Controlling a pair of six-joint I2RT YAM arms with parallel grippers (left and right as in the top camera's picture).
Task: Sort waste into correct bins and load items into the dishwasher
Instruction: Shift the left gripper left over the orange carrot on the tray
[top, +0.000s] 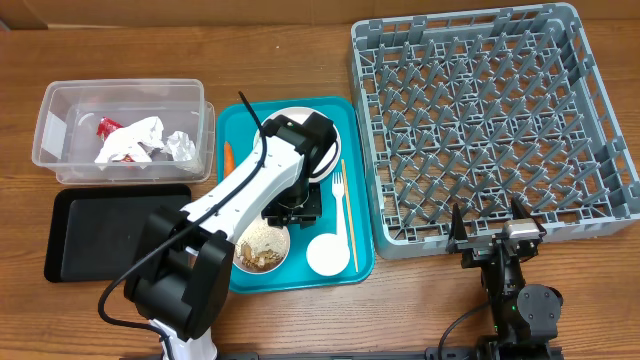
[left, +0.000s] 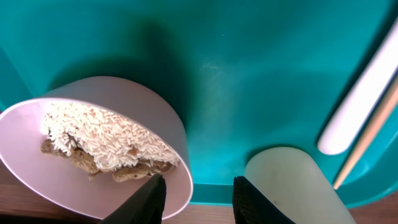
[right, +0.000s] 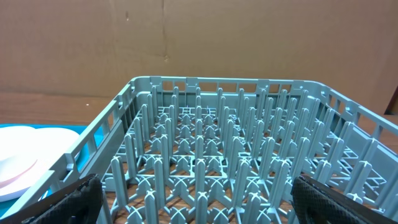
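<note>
My left gripper (top: 292, 212) hangs open over the teal tray (top: 236, 128), with nothing between its fingers. In the left wrist view the left gripper (left: 199, 200) sits between a white bowl (left: 143, 109) of rice and beige nut scraps (left: 99, 138) and a small white cup (left: 283, 183). The bowl (top: 262, 247) and the cup (top: 327, 254) stand at the tray's front. A white fork (top: 338, 190), a thin wooden stick (top: 350, 215), an orange carrot (top: 228, 158) and a white plate (top: 287, 116) also lie on the tray. My right gripper (top: 488, 228) stands open at the front wall of the grey dishwasher rack (top: 468, 20).
A clear tub (top: 125, 88) at the back left holds crumpled napkins (top: 130, 140) and a red wrapper (top: 105, 125). A black tray (top: 110, 235) lies in front of it. The right wrist view looks across the rack's pegs (right: 230, 82), between the right gripper (right: 199, 190) fingers.
</note>
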